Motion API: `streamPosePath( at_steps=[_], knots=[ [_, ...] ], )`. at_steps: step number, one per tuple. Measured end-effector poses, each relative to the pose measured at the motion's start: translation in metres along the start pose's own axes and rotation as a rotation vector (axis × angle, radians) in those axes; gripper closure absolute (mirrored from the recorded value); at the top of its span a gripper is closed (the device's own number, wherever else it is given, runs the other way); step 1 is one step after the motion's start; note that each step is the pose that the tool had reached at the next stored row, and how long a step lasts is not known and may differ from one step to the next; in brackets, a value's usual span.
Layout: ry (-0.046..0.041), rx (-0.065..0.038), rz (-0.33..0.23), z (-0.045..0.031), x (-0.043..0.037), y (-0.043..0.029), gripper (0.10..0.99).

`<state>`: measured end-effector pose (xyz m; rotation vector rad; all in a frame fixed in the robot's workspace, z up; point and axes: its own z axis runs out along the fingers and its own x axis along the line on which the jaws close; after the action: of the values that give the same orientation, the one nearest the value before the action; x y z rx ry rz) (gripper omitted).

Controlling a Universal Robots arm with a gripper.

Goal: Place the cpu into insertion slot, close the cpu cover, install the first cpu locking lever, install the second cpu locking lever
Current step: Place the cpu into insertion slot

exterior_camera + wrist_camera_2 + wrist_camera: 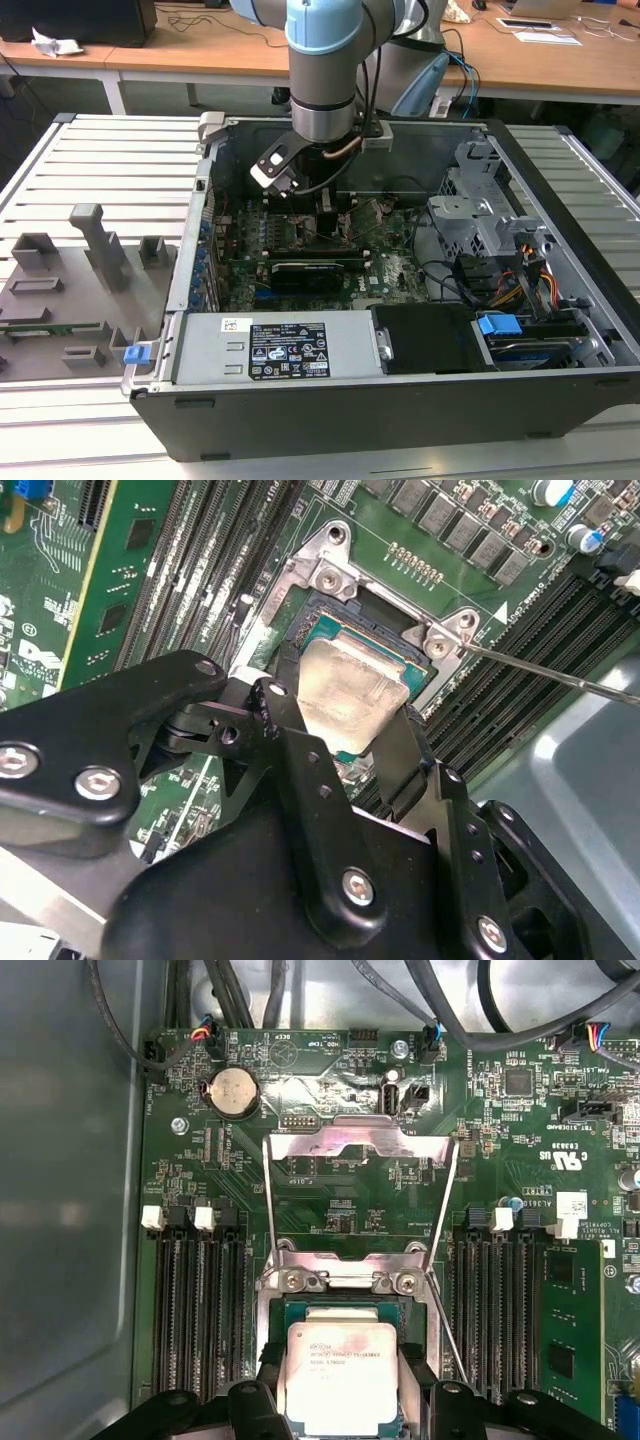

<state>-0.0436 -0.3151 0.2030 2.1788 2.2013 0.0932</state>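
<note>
In both wrist views the cpu (342,1375) (352,692), a silver-topped square chip, sits between my black fingers (285,720) right at the insertion slot (345,605). I cannot tell whether it is fully seated. My gripper (345,1380) (345,705) is shut on the cpu, one finger against each of two opposite sides. The cpu cover (350,1138), a silver frame with a square window, lies flipped open beyond the socket. A thin locking lever (447,1325) (560,675) stands free beside the socket. In the exterior view my gripper (327,212) reaches down into the open case.
Black memory slots (195,1300) (500,1300) flank the socket on both sides. A coin battery (232,1091) and cables lie beyond the cover. In the exterior view a black graphics card (305,272), the power supply (280,350) and a drive cage (490,215) surround the board.
</note>
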Motion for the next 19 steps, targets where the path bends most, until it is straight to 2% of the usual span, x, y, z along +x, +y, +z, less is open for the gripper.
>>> streamPosePath(
  at_steps=[9,19],
  knots=[
    [-0.0007,0.0,0.008,0.0015,-0.0004,-0.0021,0.553],
    [-0.0007,0.0,0.009,0.0026,-0.0013,-0.0003,0.553]
  ],
)
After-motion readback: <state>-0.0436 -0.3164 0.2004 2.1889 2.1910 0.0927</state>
